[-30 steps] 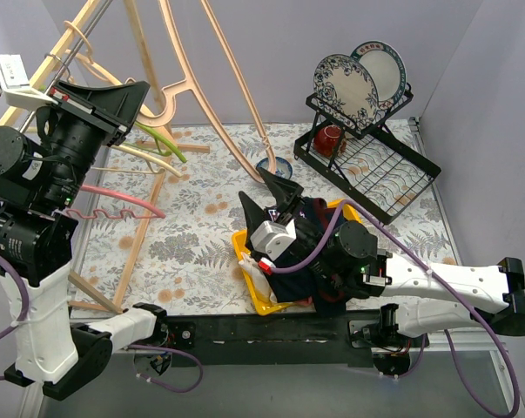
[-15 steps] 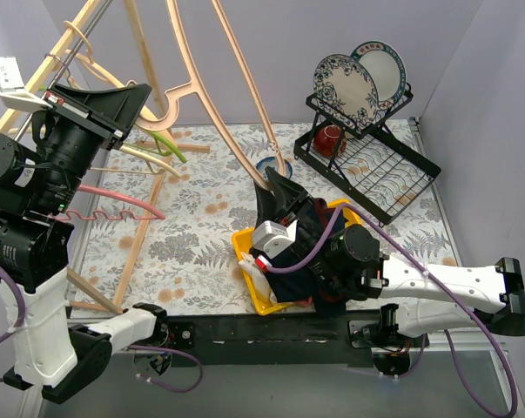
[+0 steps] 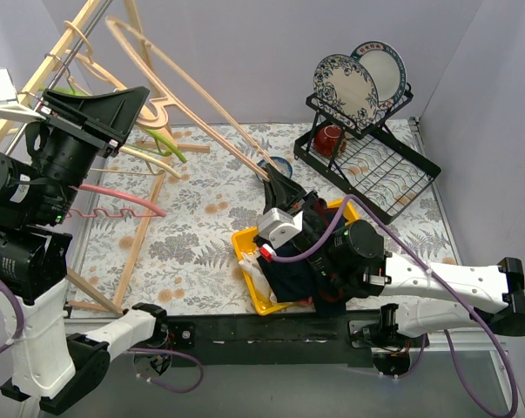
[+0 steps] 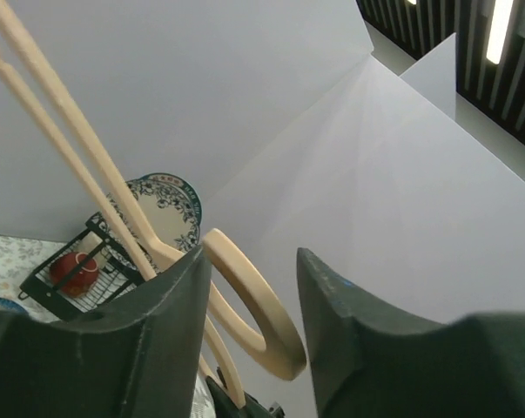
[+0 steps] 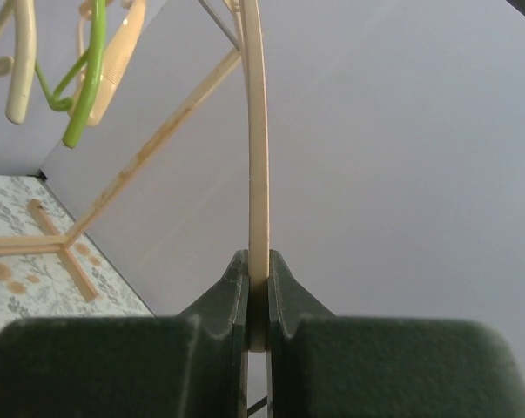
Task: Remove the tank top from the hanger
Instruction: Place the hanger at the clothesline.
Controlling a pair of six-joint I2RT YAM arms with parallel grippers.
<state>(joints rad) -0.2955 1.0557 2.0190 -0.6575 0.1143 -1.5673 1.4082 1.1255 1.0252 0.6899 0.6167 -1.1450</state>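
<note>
Wooden hanger [image 3: 201, 113] spans L gripper [image 3: 136, 100] to R gripper [image 3: 275, 181]. R fingers clamp its thin edge; L fingers spread, hook loose between. Navy tank top [image 3: 292, 277] heaped in yellow tray [image 3: 243, 239].

Plain grey walls [image 3: 288, 43] enclose a floral-patterned table [image 3: 201, 252].

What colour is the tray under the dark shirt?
The tray is yellow; the top external view shows it best.

We see the pale wooden hanger [image 5: 256, 174] steeply tilted; the dark tank top [image 3: 290, 277] lies crumpled in the yellow bin [image 3: 245, 246].
</note>
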